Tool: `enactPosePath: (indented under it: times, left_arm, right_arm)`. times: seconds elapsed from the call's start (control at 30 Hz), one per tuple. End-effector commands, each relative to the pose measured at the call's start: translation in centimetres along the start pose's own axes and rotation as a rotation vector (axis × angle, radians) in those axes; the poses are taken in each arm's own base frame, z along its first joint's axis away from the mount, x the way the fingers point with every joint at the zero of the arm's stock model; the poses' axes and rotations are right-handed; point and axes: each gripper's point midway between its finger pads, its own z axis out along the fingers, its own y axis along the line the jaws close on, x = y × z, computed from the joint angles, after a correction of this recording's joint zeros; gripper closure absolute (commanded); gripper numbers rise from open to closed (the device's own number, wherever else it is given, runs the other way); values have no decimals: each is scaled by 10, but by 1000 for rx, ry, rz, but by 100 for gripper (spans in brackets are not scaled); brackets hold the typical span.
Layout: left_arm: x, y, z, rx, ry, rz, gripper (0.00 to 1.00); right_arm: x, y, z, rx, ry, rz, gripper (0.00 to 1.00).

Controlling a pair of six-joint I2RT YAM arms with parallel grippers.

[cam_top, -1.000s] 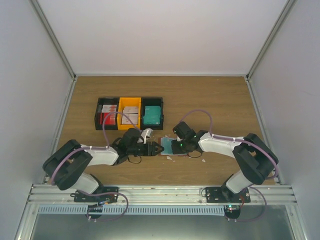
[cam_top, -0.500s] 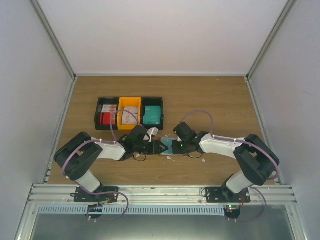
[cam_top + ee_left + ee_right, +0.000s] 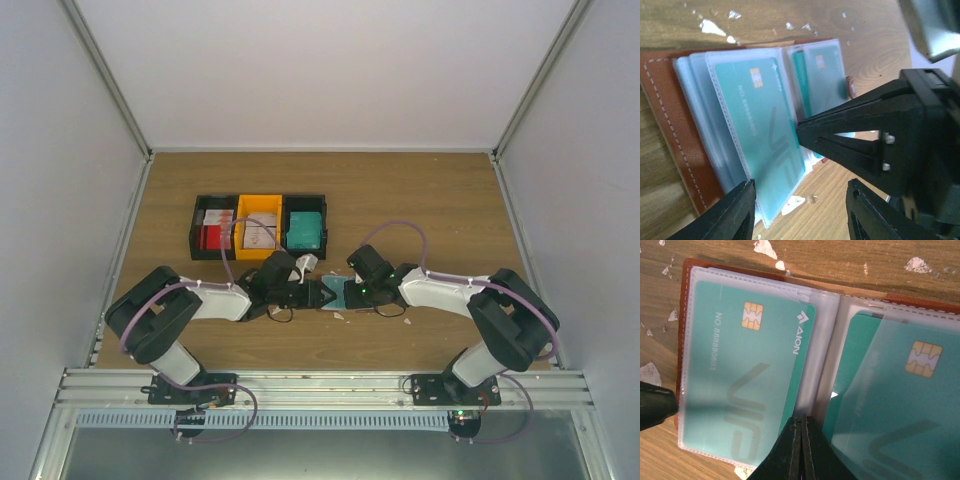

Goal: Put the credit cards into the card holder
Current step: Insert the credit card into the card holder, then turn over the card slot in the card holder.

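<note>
Spanning the floor of the white-walled cell, the wooden table (image 3: 430, 190) bears all the work. The left arm (image 3: 195, 305) and the right arm (image 3: 450, 288) fold inward over its near middle so that their tools meet one small target from opposite sides. Behind them stands a row of three bins (image 3: 282, 228), two black and one orange, probably the supply. The right-hand bin shows a teal stack and the others hold pale and red cards, all close to the left arm. The card holder (image 3: 684, 315) lies opened flat on the wood between the two tools, with its leather face down and its clear plastic sleeves (image 3: 822, 340) up, the way that leaves its pockets open to the tools. The right gripper (image 3: 801, 422) is clenched tight with nothing between its fingertips, and its point bears down near the fold between the two pages. I judge that it acts as a hold-down, so the springy sleeves neither flip shut nor slide. The left gripper (image 3: 801, 192) hangs low at the holder's outer edge with its jaws apart and nothing grasped. One finger (image 3: 737, 210) sits just beside the corner of the stacked sleeves, seemingly placed to steady or nudge them. Teal credit cards (image 3: 740, 375) are already in the pockets. The one in the left page pocket sits mostly in, a strip at its fold side still out of the sleeve, with its chip toward the top. A second card (image 3: 890, 405) lies under the right page's film, and a further teal edge shows behind it. Small white scraps (image 3: 762, 246) dot the wood around the holder and play no part.
</note>
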Motion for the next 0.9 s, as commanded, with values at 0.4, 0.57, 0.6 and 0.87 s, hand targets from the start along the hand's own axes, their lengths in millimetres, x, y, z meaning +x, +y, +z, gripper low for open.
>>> enactPosePath:
  times: [0.4, 0.57, 0.6, 0.87]
  left_arm:
    - [-9, -4, 0, -35, -36, 28, 43]
    - [-9, -11, 3, -3, -25, 44, 54]
    - [-9, -12, 3, 2, -23, 45, 55]
    - [-9, -14, 3, 7, -22, 59, 61]
  right_arm:
    - [29, -18, 15, 53, 88, 3, 100]
    - [29, -18, 15, 53, 88, 5, 100]
    - [29, -18, 15, 53, 88, 5, 100]
    - [29, -18, 15, 51, 85, 5, 100]
